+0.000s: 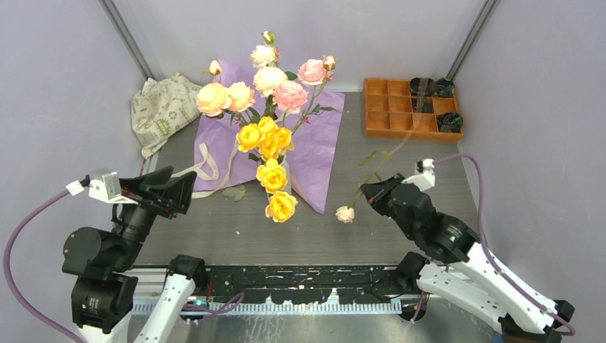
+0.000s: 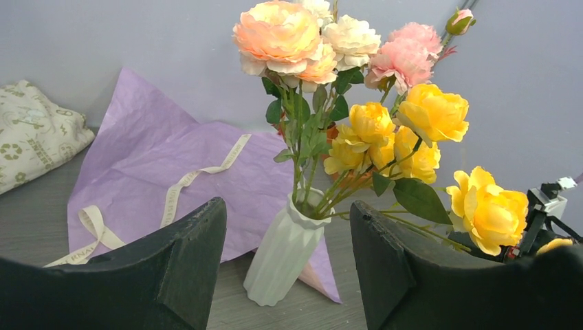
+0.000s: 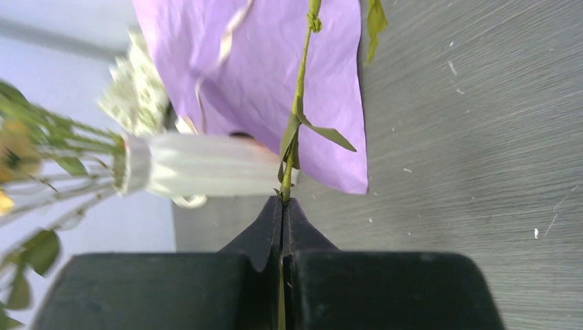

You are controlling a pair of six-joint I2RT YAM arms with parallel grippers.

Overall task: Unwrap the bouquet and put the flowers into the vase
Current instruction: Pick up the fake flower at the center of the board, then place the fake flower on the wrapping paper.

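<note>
My right gripper (image 3: 283, 205) is clenched on the thin green stem (image 3: 298, 103) of a single rose, its cream bud (image 1: 345, 214) hanging just beside the fingertips. Ahead and to that gripper's left stands the white ribbed vase (image 2: 283, 251), holding peach, pink, cream and yellow flowers (image 1: 270, 78) on leafy stems, the opened purple paper (image 1: 318, 153) spread flat behind it. My left gripper (image 1: 187, 191) hovers released, jaws wide, facing the vase.

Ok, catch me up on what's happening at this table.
The wrapping paper lies opened flat, purple side up, and most roses already stand in the white vase. The right end effector is shut on the stem of a single cream rose, right of the vase. The left end effector is open, holding nothing.
</note>
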